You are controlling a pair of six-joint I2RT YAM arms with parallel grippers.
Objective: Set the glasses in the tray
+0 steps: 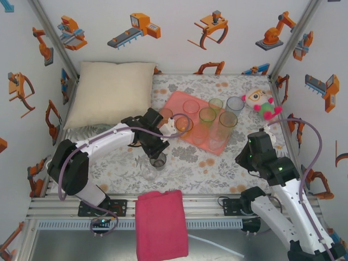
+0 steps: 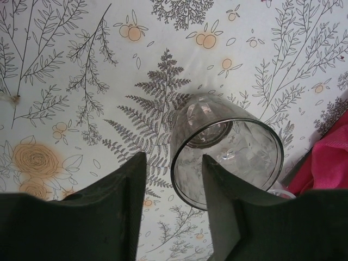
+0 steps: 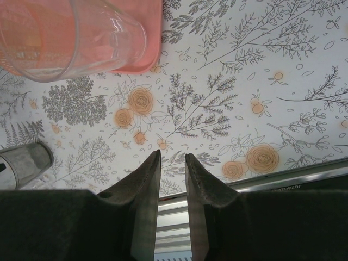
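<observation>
The left gripper (image 2: 174, 160) straddles the wall of the smoky grey glass (image 2: 234, 141) near the tabletop's front edge, jaws half-open, poised to pinch. The right gripper (image 3: 173, 154) hangs narrowly parted, empty.

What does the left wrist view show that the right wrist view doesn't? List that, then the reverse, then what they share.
Left wrist: the left jaws, standing apart, with the rim of a smoky grey glass partly between them; a magenta cloth at the right edge.
Right wrist: a corner of the salmon-pink tray carrying a transparent glass; a metal rail; the right jaws, narrowly parted on nothing.
Both: the floral tablecloth. Possibly the grey glass too: a greyish glass sits at the right wrist view's left edge, but I cannot tell which one.
</observation>
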